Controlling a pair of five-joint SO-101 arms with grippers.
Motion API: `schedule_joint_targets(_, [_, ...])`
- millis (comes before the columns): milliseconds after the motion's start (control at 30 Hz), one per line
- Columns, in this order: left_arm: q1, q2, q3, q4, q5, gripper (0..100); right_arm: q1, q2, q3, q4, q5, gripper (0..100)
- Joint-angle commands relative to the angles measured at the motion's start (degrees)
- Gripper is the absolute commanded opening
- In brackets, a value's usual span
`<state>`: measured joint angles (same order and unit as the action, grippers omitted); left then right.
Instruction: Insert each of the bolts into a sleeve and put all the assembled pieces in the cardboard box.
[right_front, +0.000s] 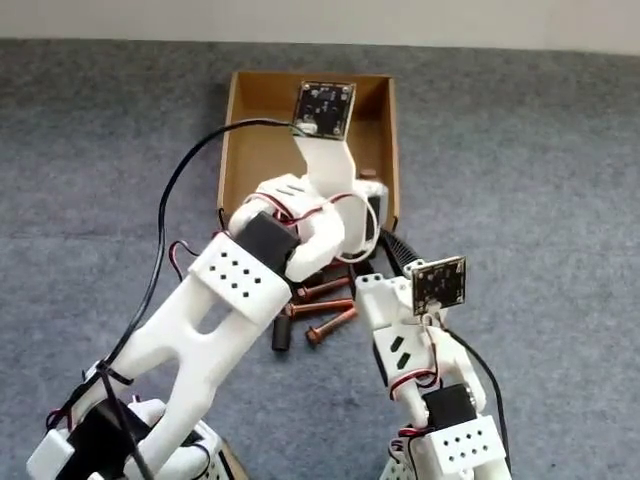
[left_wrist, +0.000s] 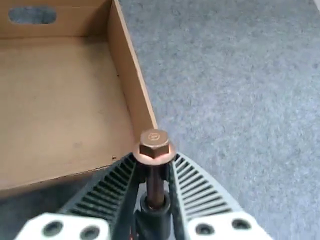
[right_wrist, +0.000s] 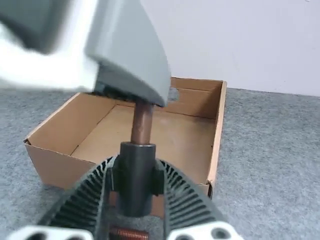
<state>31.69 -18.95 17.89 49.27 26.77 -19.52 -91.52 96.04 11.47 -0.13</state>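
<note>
In the left wrist view my left gripper (left_wrist: 155, 161) is shut on a copper bolt (left_wrist: 155, 145), just under its hex head. The bolt's shaft runs down into a black sleeve (left_wrist: 152, 209). My right gripper (right_wrist: 135, 167) is shut on that sleeve (right_wrist: 135, 175), with the bolt shaft (right_wrist: 142, 122) rising out of it into the left gripper's grey fingers (right_wrist: 127, 55). Both grippers meet just in front of the cardboard box (right_front: 232, 130), near its front right corner. The box floor (left_wrist: 55, 100) is bare.
Several loose copper bolts (right_front: 322, 306) and one loose black sleeve (right_front: 281, 331) lie on the grey carpet between the arms, in front of the box. The left arm (right_front: 215, 310) crosses above them. Open carpet lies to the box's right and left.
</note>
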Motion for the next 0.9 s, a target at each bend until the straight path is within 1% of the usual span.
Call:
schedule_joint_targets(0, [0.3,-0.1,-2.4,3.3,0.0,1,0.8,-0.7,1.3,-1.5,-0.5,0.9])
schedule_joint_targets(233, [0.5,-0.1,-2.4,8.0,0.1,1,0.8,-0.7,1.3,-1.5,-0.5,0.9])
schedule_joint_targets(367, [0.3,-0.1,-2.4,8.4,-0.1,2,0.8,-0.7,1.3,-1.5,-0.5,0.9])
schedule_joint_targets(400, [0.4,-0.1,-2.4,9.1,-0.2,4,0.8,-0.7,1.3,-1.5,-0.5,0.9])
schedule_joint_targets(433, [0.5,-0.1,-2.5,10.1,-0.2,8,0.8,-0.7,1.3,-1.5,-0.5,0.9])
schedule_joint_targets(567, [0.1,-0.1,-2.6,11.1,0.1,32,0.8,-0.7,1.3,-1.5,-0.5,0.9])
schedule_joint_targets(600, [0.0,-0.1,-2.6,11.1,0.1,36,0.8,-0.7,1.3,-1.5,-0.5,0.9])
schedule_joint_targets(633, [0.0,-0.2,-2.6,11.2,0.1,38,0.8,-0.7,1.3,-1.5,-0.5,0.9])
schedule_joint_targets(733, [-0.4,-0.4,-3.0,11.2,0.1,36,0.8,-0.7,1.4,-1.5,-0.5,0.9])
schedule_joint_targets(867, [-5.1,-5.8,-2.9,11.0,0.1,28,0.8,-0.7,1.4,-1.3,-0.5,0.9])
